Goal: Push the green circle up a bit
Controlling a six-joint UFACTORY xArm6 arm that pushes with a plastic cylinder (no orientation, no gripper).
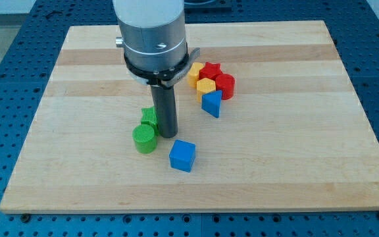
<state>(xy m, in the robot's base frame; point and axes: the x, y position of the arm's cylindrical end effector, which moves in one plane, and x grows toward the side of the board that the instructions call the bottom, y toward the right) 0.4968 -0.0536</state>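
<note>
Near the board's middle, my tip (168, 135) stands just right of the green circle (145, 139), apparently touching or nearly so.

No hand here: the arm ends in a bare dark rod with nothing to open or close. A second green block (149, 116), shape unclear, sits just above the circle, partly behind the rod. A blue cube (182, 156) lies below right; a blue triangle (211, 104), two yellow blocks (205, 86) and red blocks (224, 84) cluster at the wooden board's (288, 164) upper middle. Judging by this, the push has not begun: the tip must get below the circle, then drive toward the view's top.
</note>
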